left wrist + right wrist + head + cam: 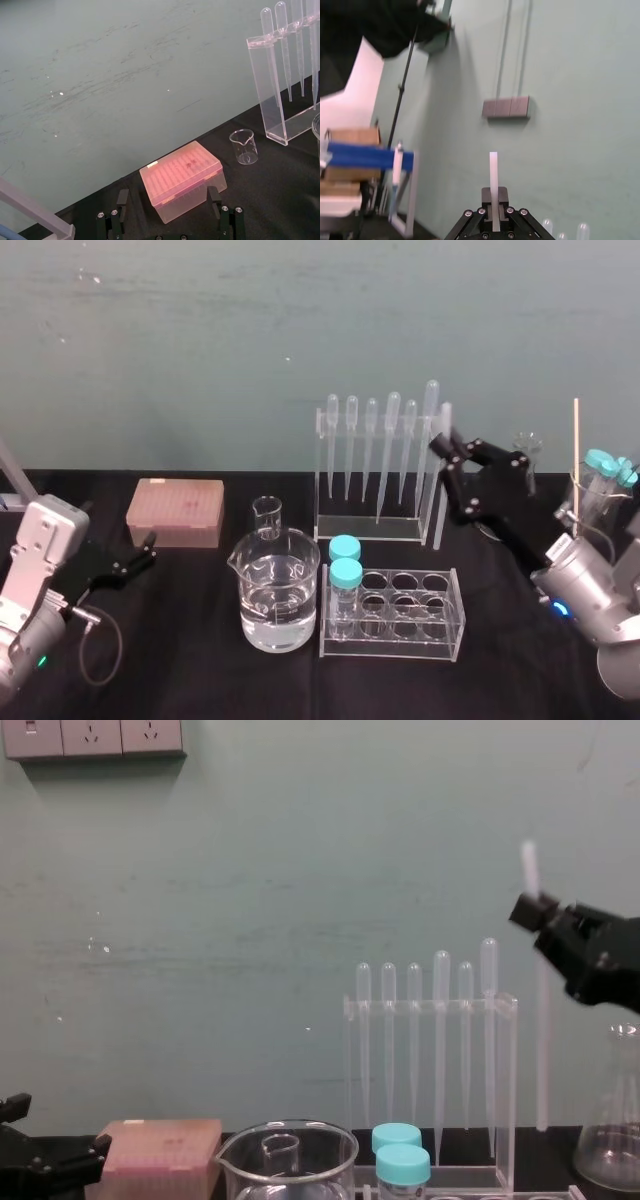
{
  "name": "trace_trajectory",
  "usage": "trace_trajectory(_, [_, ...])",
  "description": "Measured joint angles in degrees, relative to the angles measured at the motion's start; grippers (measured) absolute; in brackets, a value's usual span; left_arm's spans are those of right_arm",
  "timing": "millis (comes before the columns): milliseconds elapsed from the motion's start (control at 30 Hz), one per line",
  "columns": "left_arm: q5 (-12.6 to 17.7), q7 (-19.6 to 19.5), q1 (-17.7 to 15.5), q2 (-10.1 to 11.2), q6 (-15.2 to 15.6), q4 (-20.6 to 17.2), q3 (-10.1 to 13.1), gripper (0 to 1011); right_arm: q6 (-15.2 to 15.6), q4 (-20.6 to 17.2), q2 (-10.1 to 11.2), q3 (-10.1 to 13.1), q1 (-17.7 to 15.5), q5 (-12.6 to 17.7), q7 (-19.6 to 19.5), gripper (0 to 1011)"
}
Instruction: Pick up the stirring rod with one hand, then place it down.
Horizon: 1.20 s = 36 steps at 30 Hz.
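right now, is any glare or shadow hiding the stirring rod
Right wrist view: an overexposed patch at one edge, clear of the stirring rod held in the right gripper. Chest view: the rod's lower length looks faint beside the pipette rack. Head view: glints on the large beaker; left gripper parked low left.

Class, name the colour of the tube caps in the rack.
Turquoise; the caps show best in head view.
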Motion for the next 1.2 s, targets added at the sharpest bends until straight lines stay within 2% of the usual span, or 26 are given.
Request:
trace_trajectory(67, [0.0,0.0,0.0,0.0,0.0,0.0,0.0,1000,-0.9,0.7,-0.5,0.7,0.0,2.9,2.1,68])
trace_trajectory(100, [0.0,0.0,0.0,0.0,0.0,0.0,0.0,1000,-0.9,1.3,-0.7,1.2,-0.2,5.2,3.4,68])
trace_trajectory(200, [0.0,0.0,0.0,0.0,0.0,0.0,0.0,1000,-0.1,1.9,-1.0,1.8,-0.5,7.7,4.7,68])
trace_trajectory(300, [0.0,0.0,0.0,0.0,0.0,0.0,0.0,1000,2.5,2.6,-1.1,2.3,-1.2,9.3,5.0,68])
trace_trajectory(467, [0.0,0.0,0.0,0.0,0.0,0.0,0.0,1000,4.5,2.7,-1.0,2.6,-1.7,9.1,4.1,68])
trace_trajectory(1200, [0.0,0.0,0.0,0.0,0.0,0.0,0.0,1000,3.8,2.6,-1.0,2.4,-1.5,8.8,4.2,68])
